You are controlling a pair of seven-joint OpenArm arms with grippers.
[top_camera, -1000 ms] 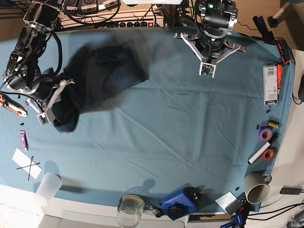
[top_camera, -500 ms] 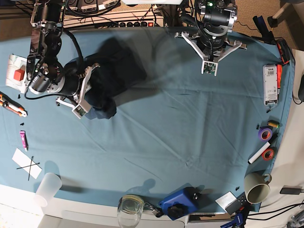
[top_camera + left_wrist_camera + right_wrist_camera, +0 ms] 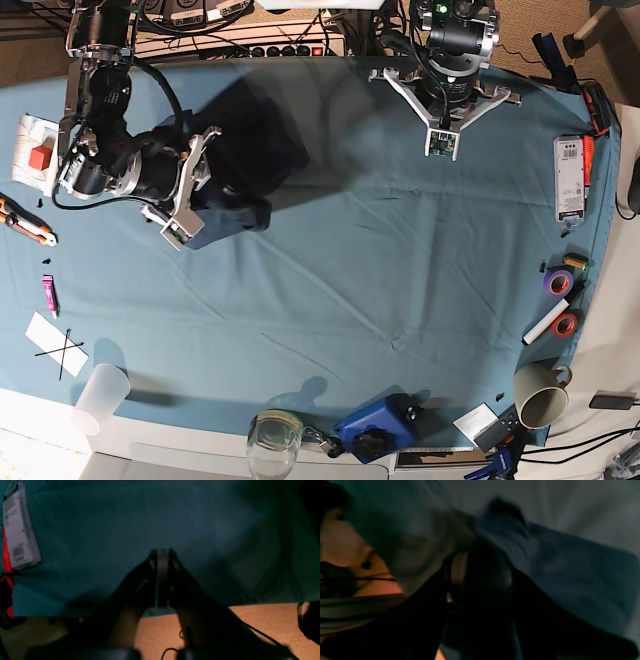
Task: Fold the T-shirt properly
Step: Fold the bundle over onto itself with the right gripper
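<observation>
The dark navy T-shirt [image 3: 250, 150] lies bunched at the back left of the teal tablecloth [image 3: 400, 270]. My right gripper [image 3: 205, 195] is part open at a fold of the T-shirt at the bunch's front left. In the blurred right wrist view the gripper [image 3: 482, 555] is right at dark cloth, and the T-shirt [image 3: 565, 570] stretches away to the right. My left gripper [image 3: 440, 140] hovers at the back right, apart from the T-shirt. In the left wrist view it [image 3: 162, 555] is shut and empty over bare tablecloth [image 3: 125, 517].
A grey package [image 3: 568, 178] lies at the right edge; it also shows in the left wrist view [image 3: 17, 527]. Tape rolls [image 3: 557, 282], a mug [image 3: 540, 395], a blue device [image 3: 375, 428], a glass [image 3: 274, 440] and a white cup [image 3: 98, 398] line the front. Orange pliers [image 3: 25, 222] lie at the left.
My right gripper has swung from the left edge toward the table's middle, dragging the T-shirt's hanging part with it and bunching it. My left arm has hardly moved.
</observation>
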